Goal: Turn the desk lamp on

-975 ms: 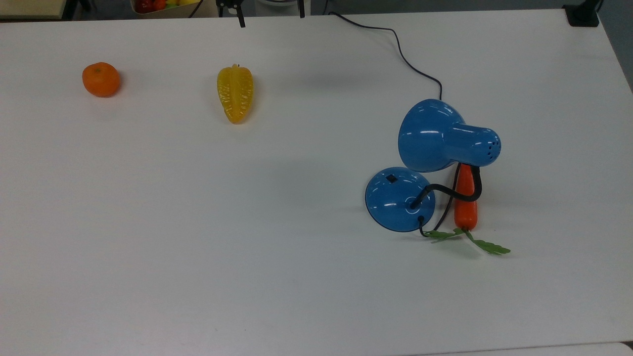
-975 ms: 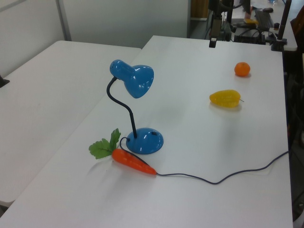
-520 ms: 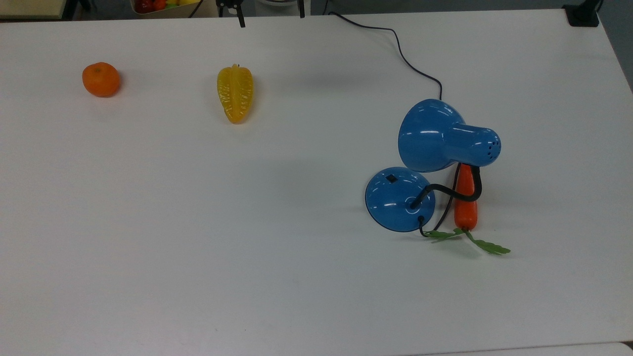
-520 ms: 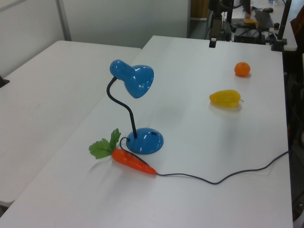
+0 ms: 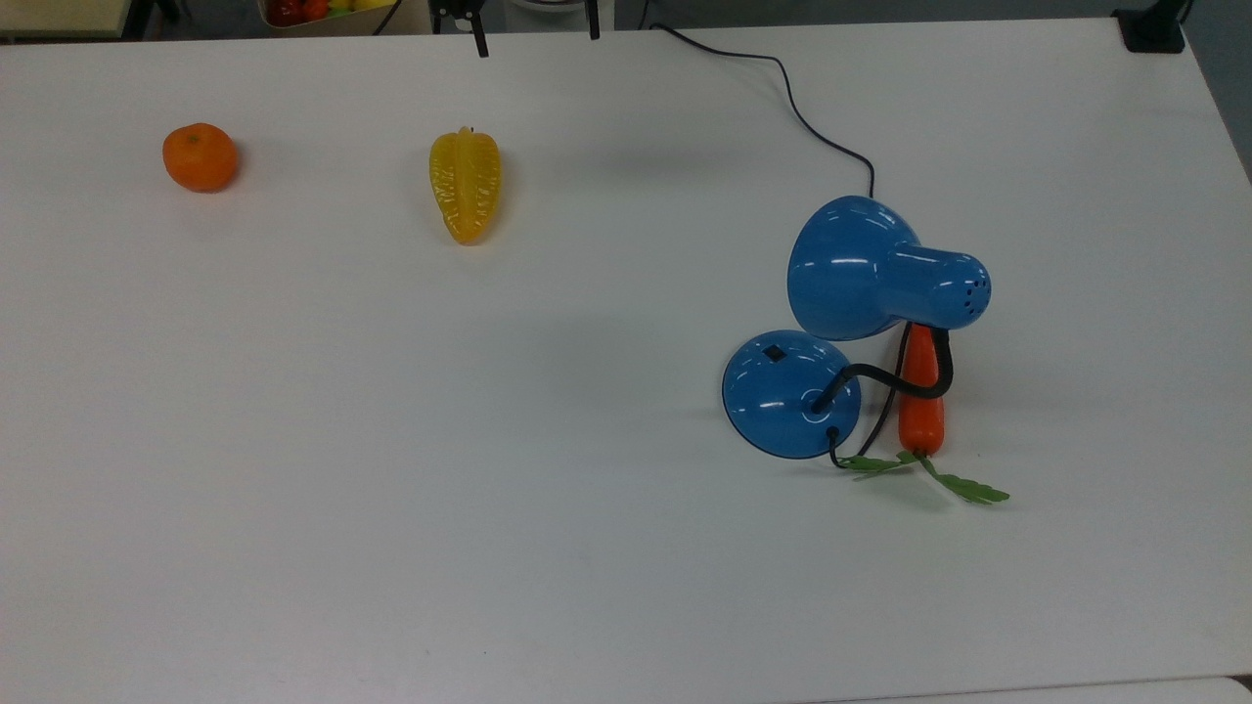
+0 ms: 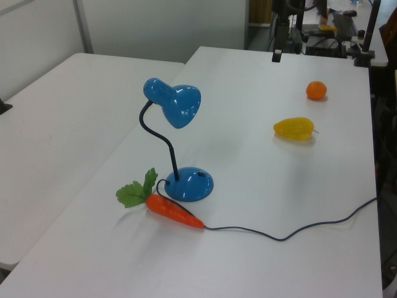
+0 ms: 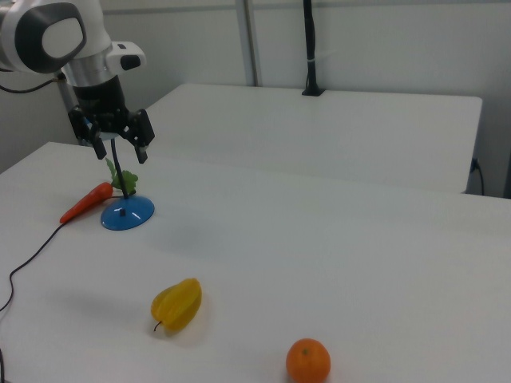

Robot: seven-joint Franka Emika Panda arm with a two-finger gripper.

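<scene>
The desk lamp (image 5: 851, 323) stands on the white table (image 5: 489, 489), toward the top view's right; its round blue base (image 5: 790, 394) sits flat, with a small black switch (image 5: 774, 353) on the upper part of the dome; a black bendy neck (image 6: 158, 136) rises from the base and carries the bell-shaped shade (image 6: 173, 102), which in the left view tilts down toward the left view's right; no glow can be seen at the shade, though its mouth faces away from the cameras, so this is hard to judge. A thin black cord (image 5: 782, 88) leaves the base and runs off across the table to the top view's upper edge.

A toy carrot (image 5: 921, 401) with green leaves (image 5: 939, 477) lies just beside the base, on the top view's right, and the cord passes close along it. A yellow star fruit (image 5: 466, 186) lies well apart from the lamp, toward the top view's upper middle; an orange (image 5: 200, 156) sits further out toward the top view's left.

The gripper (image 7: 116, 144) hangs in the air, touching nothing; in the right view it sits in front of the lamp's neck and hides the shade; its two dark fingers (image 7: 144, 140) point down with a clear gap between them, holding nothing. In the top view the fingertips (image 5: 479, 39) show at the upper edge, well apart from the lamp.
</scene>
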